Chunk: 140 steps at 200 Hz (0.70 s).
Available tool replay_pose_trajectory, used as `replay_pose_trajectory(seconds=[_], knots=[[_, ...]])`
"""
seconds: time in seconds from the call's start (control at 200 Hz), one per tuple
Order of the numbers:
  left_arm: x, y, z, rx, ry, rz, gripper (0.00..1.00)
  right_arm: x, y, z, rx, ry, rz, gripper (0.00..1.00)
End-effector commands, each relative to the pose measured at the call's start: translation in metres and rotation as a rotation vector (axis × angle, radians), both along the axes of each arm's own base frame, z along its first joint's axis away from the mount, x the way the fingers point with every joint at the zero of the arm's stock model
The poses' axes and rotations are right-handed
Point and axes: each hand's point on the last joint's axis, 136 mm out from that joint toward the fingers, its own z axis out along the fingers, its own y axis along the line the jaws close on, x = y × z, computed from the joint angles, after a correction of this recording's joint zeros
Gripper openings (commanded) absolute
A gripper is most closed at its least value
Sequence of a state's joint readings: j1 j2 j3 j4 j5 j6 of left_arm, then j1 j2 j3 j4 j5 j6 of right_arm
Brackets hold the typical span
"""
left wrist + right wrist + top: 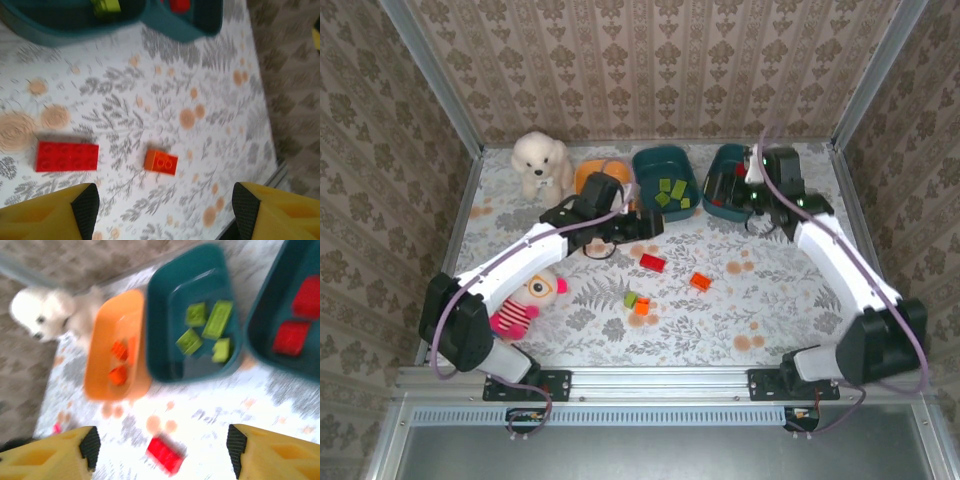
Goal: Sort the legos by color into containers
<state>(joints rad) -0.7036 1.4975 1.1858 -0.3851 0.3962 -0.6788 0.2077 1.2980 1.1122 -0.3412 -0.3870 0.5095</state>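
**While both claws gape, four bricks lie loose on the table**

As it leans in from the near left corner, the left arm (520, 255) bends across toward the middle of the table (790, 310). The left claw (165, 205) hangs just in front of the middle tub. Its two yellow fingers (47, 212) are wide apart with nothing between them. The right arm (840, 260) rises from the near right corner and reaches to the far edge. The right claw (162, 445) hangs by the right tub (720, 160). Its fingers are wide apart too and hold nothing.

Three tubs sit in a row along the far edge. Each has its long side running about from near to far. The orange tub holds orange bricks (118, 375). The middle tub (650, 160) holds green bricks (217, 320). The right tub holds red bricks (291, 336).

Four bricks lie near the middle of the table. A red brick (652, 262) lies flat with its studs up. Its long side runs about left to right, a bit slanted. An orange brick (700, 281) sits to its right, apart from it. Closer to the near edge, a green brick (631, 299) touches a second orange brick (642, 308).

A white dog (542, 160) sits in the far left corner. A pink toy (530, 300) lies by the left arm, near the left edge.
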Motion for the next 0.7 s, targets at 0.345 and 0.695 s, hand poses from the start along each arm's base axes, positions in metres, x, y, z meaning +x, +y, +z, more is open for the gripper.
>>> replay_pose_trajectory(seconds=[0.345,0.695], knots=[[-0.063,-0.062,-0.088,0.390,-0.065,-0.363,0.75,-0.206,0.016,0.016,0.289,0.039,0.261,1.00],[-0.068,-0.101,-0.132,0.554,-0.080,-0.373,0.83,-0.234,0.013,0.022,0.325,0.048,0.282,1.00]])
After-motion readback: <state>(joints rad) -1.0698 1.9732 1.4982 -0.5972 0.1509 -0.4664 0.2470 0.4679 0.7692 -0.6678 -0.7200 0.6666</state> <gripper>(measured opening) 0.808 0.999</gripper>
